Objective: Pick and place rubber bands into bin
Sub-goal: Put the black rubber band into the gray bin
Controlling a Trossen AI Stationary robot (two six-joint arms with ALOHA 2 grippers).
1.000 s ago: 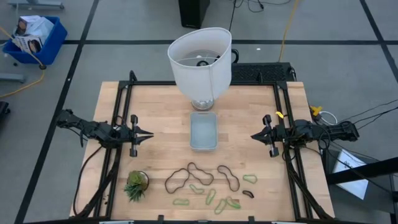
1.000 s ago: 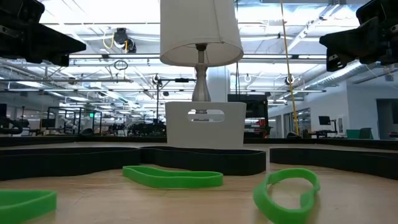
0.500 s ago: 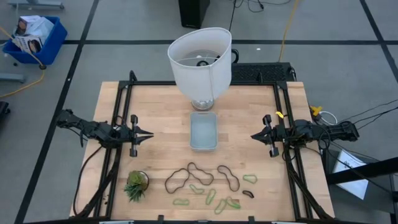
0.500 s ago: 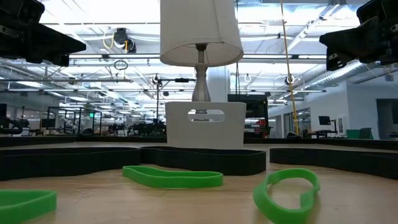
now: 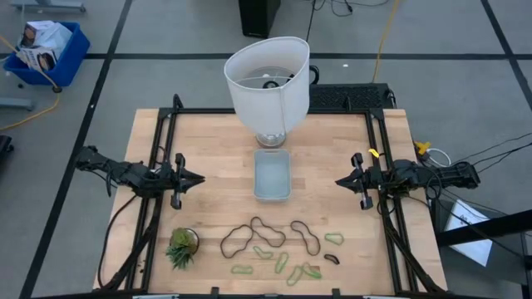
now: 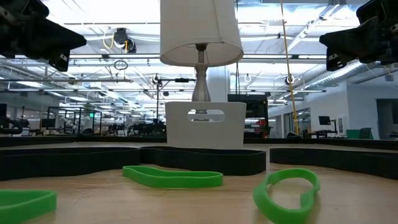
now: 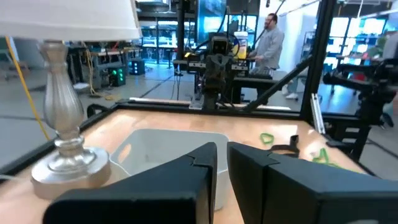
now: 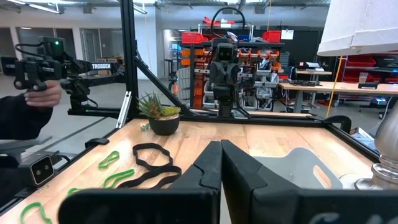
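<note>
The bin point(image 5: 272, 174), a pale shallow tray, stands at the table's middle in front of the lamp. The rubber bands lie flat along the near edge: large dark loops point(image 5: 237, 239) point(image 5: 305, 236), small green ones point(image 5: 282, 262) point(image 5: 333, 238) and one small dark one point(image 5: 331, 259). The low view shows green bands point(image 6: 172, 177) up close. My left gripper point(image 5: 199, 178) hovers left of the bin, its fingers together with only a narrow slit point(image 7: 222, 155) between them. My right gripper point(image 5: 339, 181) hovers right of the bin, shut point(image 8: 221, 146). Both are empty and point at the bin.
A big white lampshade on a silver base point(image 5: 268, 79) stands just behind the bin. A small potted plant point(image 5: 181, 247) sits near the front left. Black frame rails point(image 5: 158, 166) run along both table sides. A person's hand point(image 8: 43, 93) shows beyond the table.
My left gripper has tipped a little, as the low view shows; it stays left of the bin. The bands and bin lie as before.
</note>
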